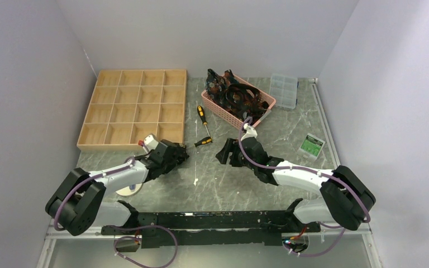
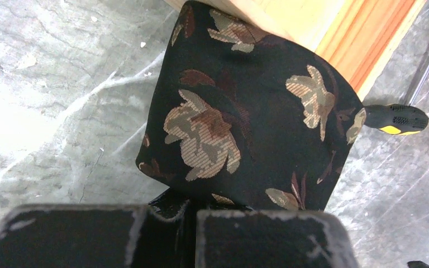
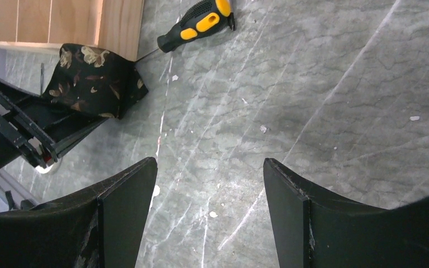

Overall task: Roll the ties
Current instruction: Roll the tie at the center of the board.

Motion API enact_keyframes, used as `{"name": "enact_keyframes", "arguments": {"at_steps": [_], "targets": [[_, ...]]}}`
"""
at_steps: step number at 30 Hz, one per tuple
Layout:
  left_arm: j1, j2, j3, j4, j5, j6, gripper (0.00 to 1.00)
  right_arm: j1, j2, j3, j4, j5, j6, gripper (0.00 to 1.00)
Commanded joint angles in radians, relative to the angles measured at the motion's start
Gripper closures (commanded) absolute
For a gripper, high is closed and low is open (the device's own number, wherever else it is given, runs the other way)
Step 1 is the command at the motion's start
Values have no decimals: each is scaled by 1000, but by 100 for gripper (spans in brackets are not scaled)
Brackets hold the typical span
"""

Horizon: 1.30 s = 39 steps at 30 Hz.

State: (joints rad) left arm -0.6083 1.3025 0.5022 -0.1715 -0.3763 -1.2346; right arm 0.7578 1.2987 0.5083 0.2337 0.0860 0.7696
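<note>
My left gripper (image 2: 192, 237) is clamped shut on a bundled black tie (image 2: 246, 123) with tan and reddish flowers. My left wrist view is filled with it, pressed up against the corner of the wooden tray (image 2: 335, 28). From overhead that tie is almost hidden under the same gripper, left of centre. My right gripper (image 3: 209, 167) hangs with its jaws wide and nothing between them over the grey table (image 3: 324, 100). Its camera shows the held tie in the upper left, near the screwdriver (image 3: 198, 25). Only the overhead view shows the other ties (image 1: 237, 95), heaped in the pink basket (image 1: 219, 109) at upper centre.
</note>
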Motion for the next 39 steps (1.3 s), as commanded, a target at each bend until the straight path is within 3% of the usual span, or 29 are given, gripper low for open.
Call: {"name": "enact_keyframes", "arguments": {"at_steps": [1,8,11,18,22,24,28,30,34,39], "targets": [[62,4,-64,15,4,19,97,0,14,7,51,-40,-2,26],[89,-40,-74,26,100,103,97,32,45,61,37,-82,-24,26],[70,-113,-110,-40,147,84,96,52,74,124,20,-116,-29,25],[61,-410,-101,-392,201,78,80,87,243,330,3,-147,-39,24],[62,-539,-12,-582,137,86,74,92,370,446,7,-189,-28,24],[64,-575,29,-625,63,93,62,99,424,498,9,-199,-27,24],[125,-587,66,-513,60,221,25,103,509,595,-15,-206,-42,25],[189,-558,85,-430,109,283,14,103,535,612,-22,-207,-44,25],[319,-441,129,-339,266,389,8,103,567,622,-20,-211,-49,25],[462,-277,117,-196,568,487,10,103,617,630,-22,-226,-48,25]]}}
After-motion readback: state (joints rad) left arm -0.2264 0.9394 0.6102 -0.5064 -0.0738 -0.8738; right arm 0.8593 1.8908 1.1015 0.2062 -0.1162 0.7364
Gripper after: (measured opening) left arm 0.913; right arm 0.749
